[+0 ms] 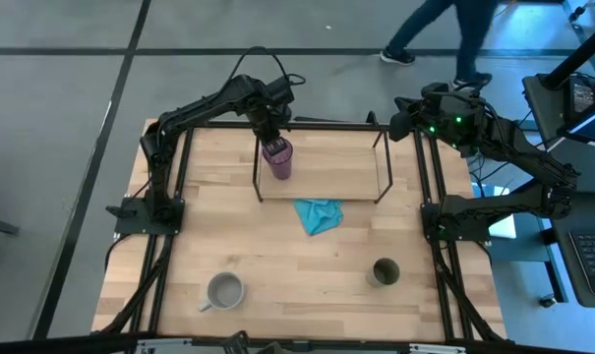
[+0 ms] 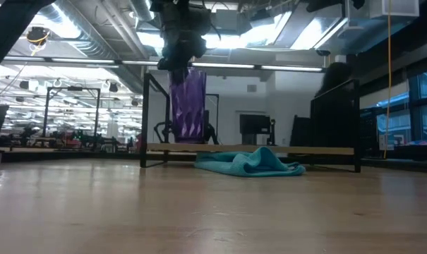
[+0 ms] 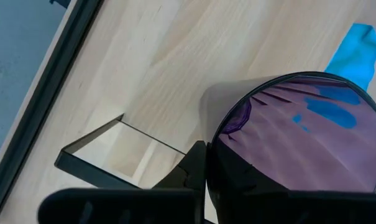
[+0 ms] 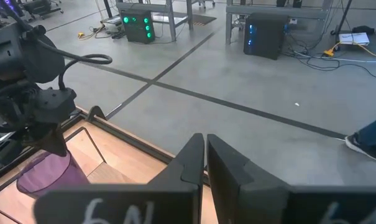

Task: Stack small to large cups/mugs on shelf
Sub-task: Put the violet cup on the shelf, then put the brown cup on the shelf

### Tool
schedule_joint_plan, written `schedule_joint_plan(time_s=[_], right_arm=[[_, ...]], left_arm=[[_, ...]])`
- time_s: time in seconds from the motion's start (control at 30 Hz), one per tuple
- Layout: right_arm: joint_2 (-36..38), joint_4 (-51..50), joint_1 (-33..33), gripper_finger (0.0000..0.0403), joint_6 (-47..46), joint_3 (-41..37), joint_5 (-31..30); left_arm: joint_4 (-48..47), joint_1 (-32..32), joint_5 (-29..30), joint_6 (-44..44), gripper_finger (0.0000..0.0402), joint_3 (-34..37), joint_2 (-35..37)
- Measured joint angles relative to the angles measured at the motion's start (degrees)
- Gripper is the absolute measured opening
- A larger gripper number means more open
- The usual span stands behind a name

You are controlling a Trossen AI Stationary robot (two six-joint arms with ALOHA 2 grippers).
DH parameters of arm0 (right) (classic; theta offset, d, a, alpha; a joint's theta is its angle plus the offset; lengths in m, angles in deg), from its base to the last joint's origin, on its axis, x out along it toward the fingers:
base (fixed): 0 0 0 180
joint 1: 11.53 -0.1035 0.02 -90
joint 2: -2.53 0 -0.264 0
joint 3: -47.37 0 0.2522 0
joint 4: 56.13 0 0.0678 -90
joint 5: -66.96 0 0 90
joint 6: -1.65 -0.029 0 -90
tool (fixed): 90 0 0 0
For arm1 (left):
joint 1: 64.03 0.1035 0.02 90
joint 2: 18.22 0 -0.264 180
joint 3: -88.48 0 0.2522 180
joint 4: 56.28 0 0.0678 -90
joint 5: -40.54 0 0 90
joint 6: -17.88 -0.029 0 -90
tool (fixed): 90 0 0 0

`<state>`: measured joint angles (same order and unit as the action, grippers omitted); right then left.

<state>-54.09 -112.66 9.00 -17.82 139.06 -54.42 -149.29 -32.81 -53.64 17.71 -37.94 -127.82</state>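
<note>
High view, left to right: I see the grey mug (image 1: 224, 291) at 7 o'clock on the table (image 1: 277, 265). My left end effector (image 1: 269, 136) is clamped on the purple tumbler (image 1: 277, 160), held upright over the shelf (image 1: 322, 169) at its 9 o'clock end. The teal cloth (image 1: 318, 215) lies just beside the shelf, the olive cup (image 1: 385, 272) at 5 o'clock. My right end effector (image 4: 204, 155) waits at 1 o'clock, fingers closed on nothing
</note>
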Motion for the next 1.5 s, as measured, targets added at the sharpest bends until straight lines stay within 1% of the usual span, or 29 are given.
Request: schedule_joint_plan(time_s=[0.53, 0.63, 0.93, 1.1, 1.23, 1.4, 1.47, 1.5], right_arm=[[0.0, 0.0, 0.0, 0.0022, 0.1, 0.0, 0.0], [0.0, 0.0, 0.0, 0.0022, 0.1, 0.0, 0.0], [0.0, 0.0, 0.0, 0.0022, 0.1, 0.0, 0.0], [0.0, 0.0, 0.0, 0.0022, 0.2, 0.0, 0.0], [0.0, 0.0, 0.0, 0.0022, 0.2, 0.0, 0.0], [0.0, 0.0, 0.0, 0.0022, 0.4, 0.0, -0.1], [0.0, 0.0, 0.0, 0.0022, 0.6, 0.0, -0.1], [0.0, 0.0, 0.0, 0.0022, 0.6, 0.0, -0.1]], left_arm=[[1.1, 0.0, 0.0, 1.4, 0.0009, 0.0, 0.0], [1.0, 0.0, -1.4, 1.5, 0.0011, 0.0, 0.0], [0.9, -0.1, -0.4, 2.6, 0.0056, 0.0, 0.0], [0.6, 0.0, 0.7, 2.4, 0.0067, -0.1, 0.5], [-2.2, 0.4, 1.9, 1.9, 0.0065, -4.2, 0.7], [-8.2, 0.6, 2.9, 1.3, 0.0068, -14.1, 0.7], [-11.1, 0.5, 2.4, 1.5, 0.0068, -18.6, 1.0], [-10.8, 0.2, 1.7, 1.6, 0.0067, -19.8, 1.7]])
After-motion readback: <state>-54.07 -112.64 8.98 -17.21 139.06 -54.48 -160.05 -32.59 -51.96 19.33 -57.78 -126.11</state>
